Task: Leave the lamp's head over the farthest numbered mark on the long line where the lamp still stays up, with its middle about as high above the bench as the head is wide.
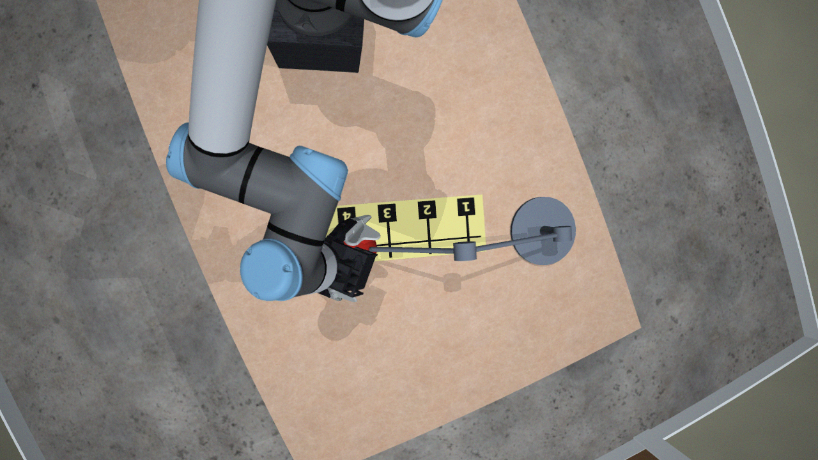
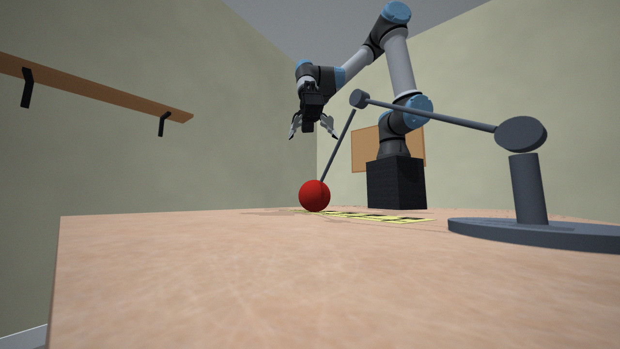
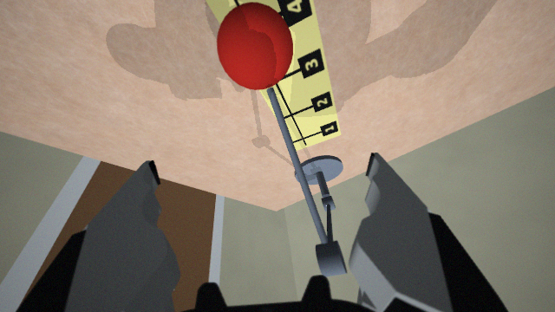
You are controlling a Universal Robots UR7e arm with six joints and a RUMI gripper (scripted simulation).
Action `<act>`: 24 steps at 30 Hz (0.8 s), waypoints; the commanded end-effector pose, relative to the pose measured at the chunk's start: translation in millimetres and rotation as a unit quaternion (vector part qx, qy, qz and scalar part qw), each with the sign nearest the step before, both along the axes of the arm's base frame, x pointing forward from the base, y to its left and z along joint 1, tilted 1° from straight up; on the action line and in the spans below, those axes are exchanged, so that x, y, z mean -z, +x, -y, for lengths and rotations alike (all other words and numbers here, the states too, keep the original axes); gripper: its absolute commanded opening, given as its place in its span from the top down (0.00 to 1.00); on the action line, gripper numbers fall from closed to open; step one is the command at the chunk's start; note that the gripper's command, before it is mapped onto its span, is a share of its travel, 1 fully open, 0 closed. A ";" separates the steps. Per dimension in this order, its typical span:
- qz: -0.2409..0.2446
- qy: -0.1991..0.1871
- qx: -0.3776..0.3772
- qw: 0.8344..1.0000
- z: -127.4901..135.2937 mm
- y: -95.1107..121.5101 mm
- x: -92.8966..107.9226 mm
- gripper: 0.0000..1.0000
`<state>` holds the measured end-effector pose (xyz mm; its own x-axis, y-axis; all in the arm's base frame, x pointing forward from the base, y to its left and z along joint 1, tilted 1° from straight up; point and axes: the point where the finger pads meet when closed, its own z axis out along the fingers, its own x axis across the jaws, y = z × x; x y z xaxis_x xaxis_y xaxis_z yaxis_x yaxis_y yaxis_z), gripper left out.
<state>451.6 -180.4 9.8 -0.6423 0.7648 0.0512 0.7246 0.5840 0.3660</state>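
Observation:
The lamp's red ball head [image 2: 314, 196] sits low at the bench surface, near mark 4 end of the yellow strip [image 1: 409, 224]. In the wrist view the head [image 3: 255, 45] lies between marks 3 and 4. The grey arm runs from the head up to the elbow joint [image 2: 359, 99], then to the shoulder [image 2: 520, 133] on the post and round base [image 1: 542, 230]. My gripper [image 2: 313, 128] is open and empty, high above the head, with both fingers spread wide. In the top view the gripper [image 1: 351, 257] covers most of the head.
The robot's black pedestal [image 2: 395, 182] stands at the far end of the bench. A wooden shelf [image 2: 95, 91] hangs on the left wall. The lamp's base [image 2: 537, 232] sits at the right of the bench.

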 end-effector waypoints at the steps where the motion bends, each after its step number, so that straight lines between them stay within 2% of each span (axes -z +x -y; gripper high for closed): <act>1: 0.054 0.044 -0.096 0.993 0.8 -0.3 -0.4 0.00; 21: 0.054 0.044 -0.096 0.993 0.8 -0.3 -0.4 0.00; 24: 0.054 0.044 -0.096 0.993 -3.6 1.9 5.9 0.00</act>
